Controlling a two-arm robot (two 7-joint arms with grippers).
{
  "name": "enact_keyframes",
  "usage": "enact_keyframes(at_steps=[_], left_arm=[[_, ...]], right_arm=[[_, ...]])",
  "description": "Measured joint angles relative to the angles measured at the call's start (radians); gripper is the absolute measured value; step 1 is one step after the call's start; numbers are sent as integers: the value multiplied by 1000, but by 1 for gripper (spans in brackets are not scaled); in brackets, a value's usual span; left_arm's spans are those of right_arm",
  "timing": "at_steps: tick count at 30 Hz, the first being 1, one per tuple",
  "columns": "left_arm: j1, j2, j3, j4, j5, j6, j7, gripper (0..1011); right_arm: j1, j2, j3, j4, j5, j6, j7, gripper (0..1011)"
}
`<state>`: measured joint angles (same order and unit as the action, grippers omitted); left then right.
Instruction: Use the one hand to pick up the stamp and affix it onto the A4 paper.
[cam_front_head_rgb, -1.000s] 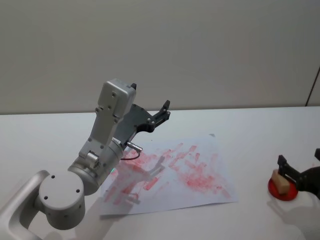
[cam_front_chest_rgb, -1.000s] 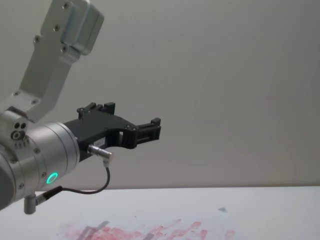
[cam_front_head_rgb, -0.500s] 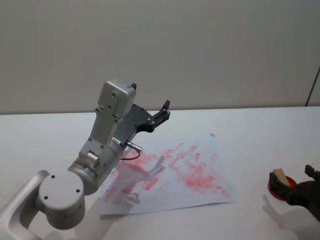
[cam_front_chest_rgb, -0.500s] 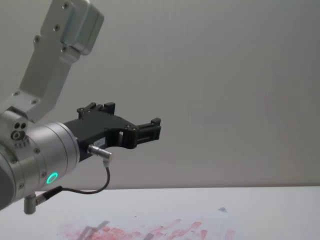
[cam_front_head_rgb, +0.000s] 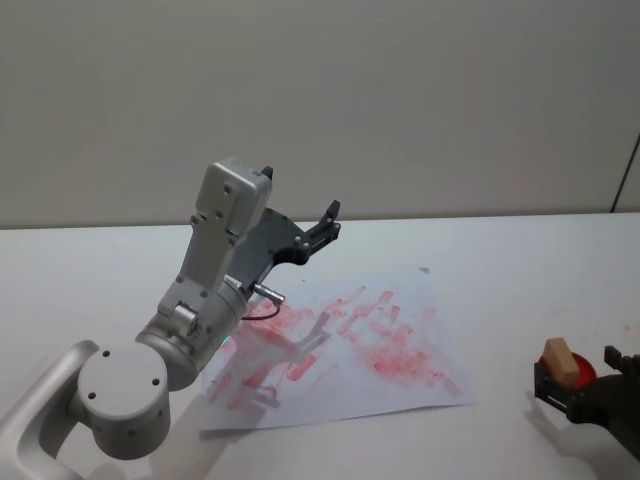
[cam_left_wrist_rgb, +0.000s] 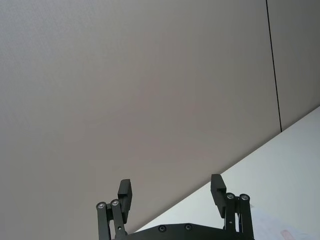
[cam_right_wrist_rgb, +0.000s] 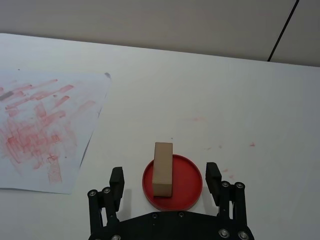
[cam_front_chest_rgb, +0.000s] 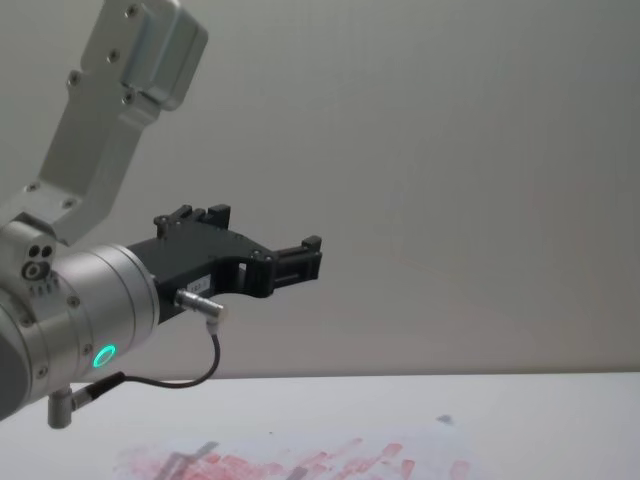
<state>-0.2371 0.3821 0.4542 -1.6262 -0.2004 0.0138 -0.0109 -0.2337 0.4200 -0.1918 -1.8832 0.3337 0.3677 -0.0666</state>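
Stamp (cam_front_head_rgb: 559, 362) first: it is a small tan wooden block at the lower right of the head view. It rests on a round red pad (cam_front_head_rgb: 587, 372) on the white table (cam_front_head_rgb: 500, 260), well apart from the A4 paper (cam_front_head_rgb: 372, 340).

The right gripper (cam_front_head_rgb: 578, 374) reaches in from the lower right corner of that view and sits right at the pad. Seen from its own wrist camera, the block lies lengthwise on the red disc, with one black finger (cam_right_wrist_rgb: 117, 176) on each side of the pad. There is clear table between each finger and the wood. Its jaws are spread wide and have hold of nothing.

The paper lies flat across the lower middle of the head view. It is smeared all over with red and pink marks, and its right edge is closest to the pad.

The left gripper (cam_front_head_rgb: 333, 218) hangs in the air at centre-left of the head view, above the paper's far left part. It is on a silver arm with a green ring light (cam_front_chest_rgb: 104, 354). From its wrist camera the two fingers stand apart with only the grey wall (cam_left_wrist_rgb: 150, 75) and some white table between them, so it is open and empty too.
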Motion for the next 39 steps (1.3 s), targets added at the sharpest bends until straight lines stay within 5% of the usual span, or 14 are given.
enact_keyframes(at_steps=[10,31,39], left_arm=[[0,0,0,0,0,0,0,1001],[0,0,0,0,0,0,0,1001],[0,0,0,0,0,0,0,1001]], right_arm=[[24,-15,-4,26,-30,23,13,901],[40,-24,-8,43,-51,39,21,248],[41,-25,-8,45,-53,40,23,213]])
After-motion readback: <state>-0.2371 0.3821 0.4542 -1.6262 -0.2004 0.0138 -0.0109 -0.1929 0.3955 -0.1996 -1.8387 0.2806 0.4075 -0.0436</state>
